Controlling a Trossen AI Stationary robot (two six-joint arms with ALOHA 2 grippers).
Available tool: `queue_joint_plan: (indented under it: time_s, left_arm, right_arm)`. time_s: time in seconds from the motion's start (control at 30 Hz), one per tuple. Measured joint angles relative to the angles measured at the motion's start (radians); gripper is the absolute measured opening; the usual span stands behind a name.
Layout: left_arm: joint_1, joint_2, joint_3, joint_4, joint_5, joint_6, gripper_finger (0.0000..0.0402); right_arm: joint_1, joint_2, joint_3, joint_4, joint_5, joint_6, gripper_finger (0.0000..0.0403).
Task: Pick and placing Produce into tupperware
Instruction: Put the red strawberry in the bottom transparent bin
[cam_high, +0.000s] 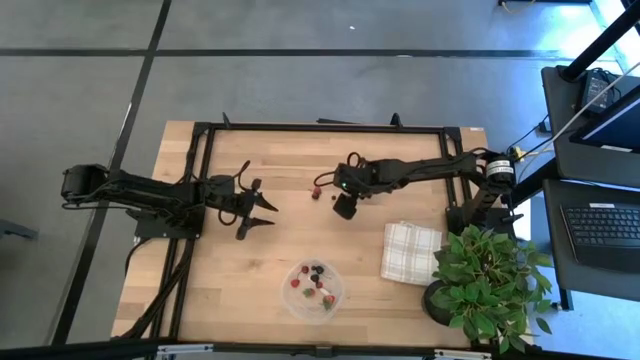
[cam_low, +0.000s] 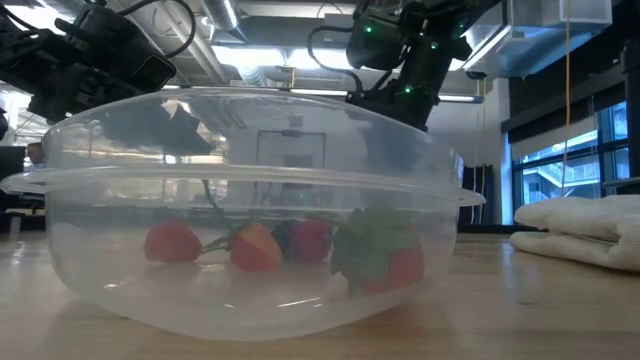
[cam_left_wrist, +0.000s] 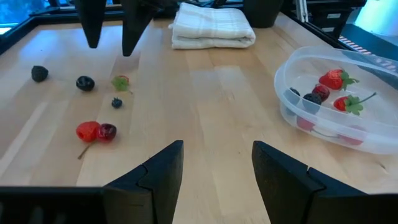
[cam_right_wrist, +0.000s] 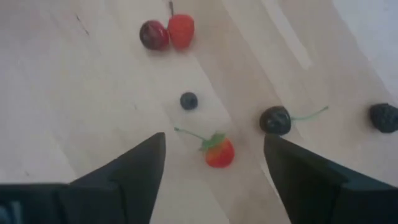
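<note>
My two arms (cam_high: 150, 195) are matte black with looping black cables, small green lights, and wedge-shaped dark fingers (cam_left_wrist: 149, 180).

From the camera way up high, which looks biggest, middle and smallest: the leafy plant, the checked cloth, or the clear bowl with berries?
1. Leafy plant: biggest.
2. Checked cloth and clear bowl: about alike, too close to rank.

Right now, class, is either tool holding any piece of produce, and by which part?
Nothing is held. The right tool hangs open above a small strawberry on the table; the left tool is open and empty.
</note>
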Motion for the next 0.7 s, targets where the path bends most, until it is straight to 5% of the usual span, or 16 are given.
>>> queue_joint_plan:
  time_s: [0.3,0.7]
  left_arm:
    - [0.0,0.0,0.0,-0.002,0.0,-0.001,0.0185]
    - [0.0,0.0,0.0,-0.002,0.0,-0.001,0.0185]
  right_arm:
    - [0.0,0.0,0.0,-0.035,0.055,0.138,0.0297]
    - [0.0,0.002,0.0,-0.035,-0.01,0.028,0.0297]
